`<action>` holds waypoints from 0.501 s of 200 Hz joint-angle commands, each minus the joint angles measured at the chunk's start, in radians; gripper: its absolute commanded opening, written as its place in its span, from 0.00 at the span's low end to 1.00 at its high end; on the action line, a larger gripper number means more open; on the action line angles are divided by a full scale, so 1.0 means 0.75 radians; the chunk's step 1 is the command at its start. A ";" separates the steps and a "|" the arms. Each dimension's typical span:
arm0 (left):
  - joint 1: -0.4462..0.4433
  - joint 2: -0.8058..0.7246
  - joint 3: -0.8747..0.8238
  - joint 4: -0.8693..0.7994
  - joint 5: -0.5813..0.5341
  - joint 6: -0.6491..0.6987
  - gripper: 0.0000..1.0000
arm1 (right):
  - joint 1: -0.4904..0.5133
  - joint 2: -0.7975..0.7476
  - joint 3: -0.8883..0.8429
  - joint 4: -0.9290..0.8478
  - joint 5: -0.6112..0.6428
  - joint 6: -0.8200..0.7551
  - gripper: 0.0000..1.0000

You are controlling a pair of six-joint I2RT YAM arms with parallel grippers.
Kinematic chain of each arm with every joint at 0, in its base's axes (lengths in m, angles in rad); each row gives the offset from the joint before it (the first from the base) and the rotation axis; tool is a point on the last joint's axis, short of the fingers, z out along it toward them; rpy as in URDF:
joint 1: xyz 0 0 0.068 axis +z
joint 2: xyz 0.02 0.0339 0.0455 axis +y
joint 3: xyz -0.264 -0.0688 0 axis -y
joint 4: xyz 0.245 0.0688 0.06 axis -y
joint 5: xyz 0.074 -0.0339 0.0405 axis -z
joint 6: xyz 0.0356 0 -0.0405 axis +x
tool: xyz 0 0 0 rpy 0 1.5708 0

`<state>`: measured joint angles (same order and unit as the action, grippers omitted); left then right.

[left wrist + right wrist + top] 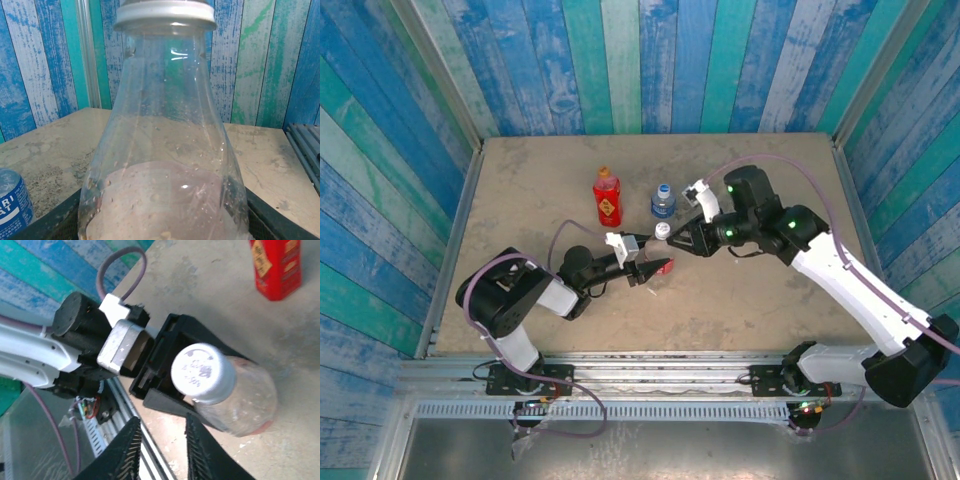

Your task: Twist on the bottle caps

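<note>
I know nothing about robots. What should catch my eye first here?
Dead centre is the clear bottle, gripped low by the left hand, with a white cap on its neck and the right hand slightly open just beside the cap. Farther back stand a red bottle and a short blue-labelled bottle.

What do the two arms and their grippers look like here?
Both arms have white link covers with black joint housings; the right arm shows green indicator lights. A purple cable loops along the left arm. The left gripper is black with a white block; the right gripper has black ribbed fingers.
</note>
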<state>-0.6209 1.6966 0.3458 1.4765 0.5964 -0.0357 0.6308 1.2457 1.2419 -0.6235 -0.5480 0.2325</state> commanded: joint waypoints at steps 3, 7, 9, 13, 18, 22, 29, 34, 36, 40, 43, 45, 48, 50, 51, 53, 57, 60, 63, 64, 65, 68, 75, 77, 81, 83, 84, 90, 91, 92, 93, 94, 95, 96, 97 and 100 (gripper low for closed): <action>0.008 0.008 -0.020 -0.198 -0.038 0.060 0.62 | -0.034 0.012 0.028 0.068 0.080 0.027 0.34; 0.009 0.009 -0.021 -0.195 -0.037 0.058 0.62 | -0.033 0.023 0.036 0.075 0.070 0.028 0.35; 0.009 0.010 -0.022 -0.195 -0.036 0.058 0.62 | -0.033 0.026 0.038 0.078 0.068 0.028 0.35; 0.008 0.009 -0.022 -0.193 -0.036 0.058 0.62 | -0.053 0.044 0.051 0.082 0.049 0.025 0.35; 0.008 0.011 -0.022 -0.192 -0.037 0.058 0.62 | -0.075 0.065 0.066 0.081 0.027 0.020 0.35; 0.008 0.013 -0.020 -0.193 -0.036 0.056 0.62 | -0.075 0.082 0.081 0.078 0.014 0.016 0.35; 0.008 0.016 -0.020 -0.190 -0.036 0.056 0.62 | -0.076 0.110 0.107 0.072 -0.011 0.009 0.34; 0.008 0.015 -0.020 -0.189 -0.035 0.055 0.62 | -0.077 0.132 0.123 0.066 -0.032 0.001 0.33; 0.008 0.014 -0.020 -0.191 -0.036 0.056 0.62 | -0.077 0.136 0.126 0.064 -0.036 0.002 0.33; 0.008 0.014 -0.021 -0.192 -0.036 0.054 0.62 | -0.077 0.149 0.139 0.059 -0.050 0.001 0.32; 0.009 0.014 -0.021 -0.193 -0.036 0.054 0.62 | -0.076 0.160 0.146 0.053 -0.065 -0.001 0.31; 0.008 0.013 -0.020 -0.192 -0.036 0.055 0.62 | -0.076 0.168 0.152 0.048 -0.074 -0.003 0.30; 0.009 0.013 -0.021 -0.192 -0.037 0.055 0.62 | -0.076 0.176 0.158 0.042 -0.086 -0.008 0.29; 0.009 0.012 -0.020 -0.194 -0.037 0.054 0.62 | -0.076 0.181 0.162 0.037 -0.097 -0.012 0.29; 0.008 0.012 -0.021 -0.195 -0.036 0.055 0.62 | -0.076 0.184 0.163 0.035 -0.101 -0.013 0.28; 0.008 0.012 -0.020 -0.195 -0.036 0.056 0.62 | -0.078 0.187 0.164 0.031 -0.108 -0.016 0.28; 0.008 0.012 -0.021 -0.194 -0.039 0.056 0.62 | -0.076 0.194 0.164 0.020 -0.122 -0.021 0.27; 0.008 0.009 -0.020 -0.196 -0.039 0.056 0.62 | -0.078 0.199 0.164 0.013 -0.130 -0.023 0.26; 0.008 0.010 -0.021 -0.197 -0.040 0.056 0.62 | -0.076 0.202 0.164 0.006 -0.138 -0.024 0.26; 0.008 0.009 -0.020 -0.197 -0.040 0.056 0.62 | -0.076 0.203 0.162 0.003 -0.140 -0.025 0.26; 0.009 0.009 -0.020 -0.197 -0.041 0.056 0.62 | -0.076 0.204 0.161 0.000 -0.144 -0.026 0.26; 0.011 0.010 -0.020 -0.197 -0.041 0.056 0.62 | -0.076 0.204 0.156 -0.006 -0.150 -0.029 0.26; 0.009 0.007 -0.020 -0.199 -0.041 0.054 0.62 | -0.075 0.203 0.140 -0.018 -0.174 -0.032 0.25; 0.008 0.005 -0.020 -0.200 -0.041 0.055 0.62 | -0.075 0.200 0.134 -0.019 -0.180 -0.032 0.25; 0.008 0.005 -0.018 -0.203 -0.041 0.056 0.62 | -0.076 0.195 0.120 -0.018 -0.191 -0.030 0.25; 0.008 0.006 -0.018 -0.203 -0.041 0.054 0.62 | -0.076 0.191 0.112 -0.017 -0.196 -0.026 0.25; 0.008 0.006 -0.019 -0.204 -0.041 0.054 0.62 | -0.076 0.189 0.108 -0.016 -0.197 -0.026 0.25; 0.009 0.006 -0.017 -0.206 -0.039 0.056 0.62 | -0.073 0.175 0.088 -0.017 -0.211 -0.023 0.23; 0.009 0.006 -0.016 -0.206 -0.039 0.056 0.62 | -0.072 0.173 0.083 -0.016 -0.212 -0.023 0.23; 0.008 0.007 -0.017 -0.208 -0.039 0.055 0.62 | -0.072 0.172 0.079 -0.017 -0.214 -0.023 0.23; 0.008 0.008 -0.017 -0.208 -0.038 0.055 0.62 | -0.072 0.170 0.076 -0.017 -0.216 -0.023 0.23; 0.008 0.008 -0.016 -0.208 -0.038 0.054 0.62 | -0.071 0.167 0.072 -0.017 -0.217 -0.024 0.22; 0.008 0.008 -0.015 -0.209 -0.038 0.054 0.62 | -0.069 0.163 0.068 -0.017 -0.218 -0.023 0.22; 0.008 0.008 -0.014 -0.208 -0.038 0.055 0.62 | -0.070 0.160 0.064 -0.017 -0.219 -0.022 0.22; 0.008 0.008 -0.014 -0.208 -0.038 0.054 0.62 | -0.068 0.158 0.061 -0.017 -0.220 -0.021 0.22; 0.009 0.009 -0.015 -0.208 -0.040 0.056 0.62 | -0.065 0.148 0.052 -0.016 -0.220 -0.019 0.21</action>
<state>-0.6209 1.6962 0.3462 1.4761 0.5972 -0.0330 0.5735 1.3941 1.3273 -0.6018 -0.6353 0.2241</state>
